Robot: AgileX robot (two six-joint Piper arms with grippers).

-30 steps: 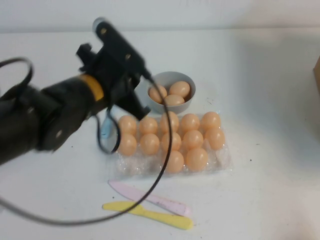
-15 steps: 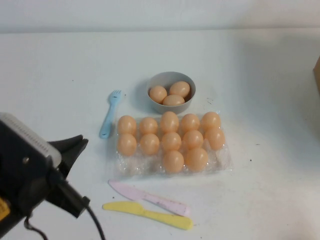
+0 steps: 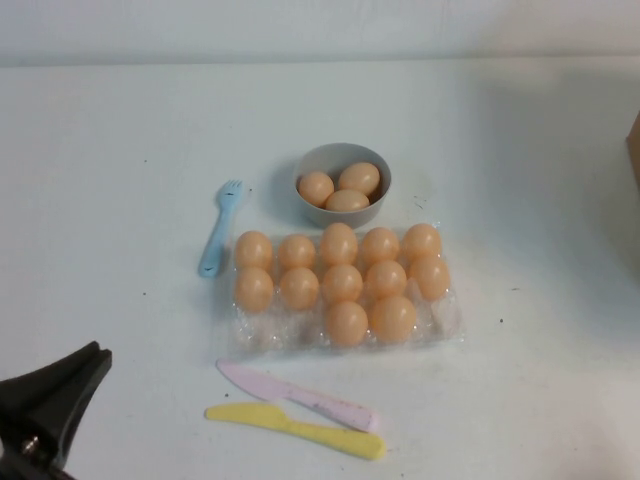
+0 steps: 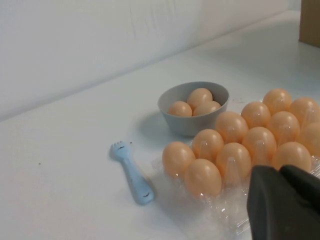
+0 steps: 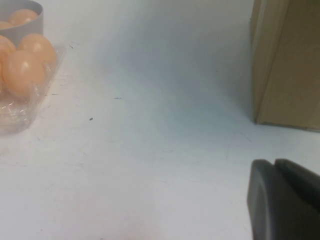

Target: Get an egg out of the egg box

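The egg box, a clear plastic tray, lies mid-table and holds several peach-orange eggs; none of them is lifted. My left gripper is raised at the near left corner, well away from the tray, shut with nothing in it. From the left wrist view the tray and its eggs lie ahead of the shut gripper, some way off. My right gripper is out of the high view; its wrist view shows it shut and empty over bare table, far from the egg box.
A grey bowl with three eggs stands just behind the tray. A blue fork lies left of the tray. A pink knife and a yellow knife lie in front. A cardboard box stands at the far right.
My left arm has pulled back from above the bowl and fork to the near left corner, staying shut and empty. The eggs, bowl and utensils have not moved.
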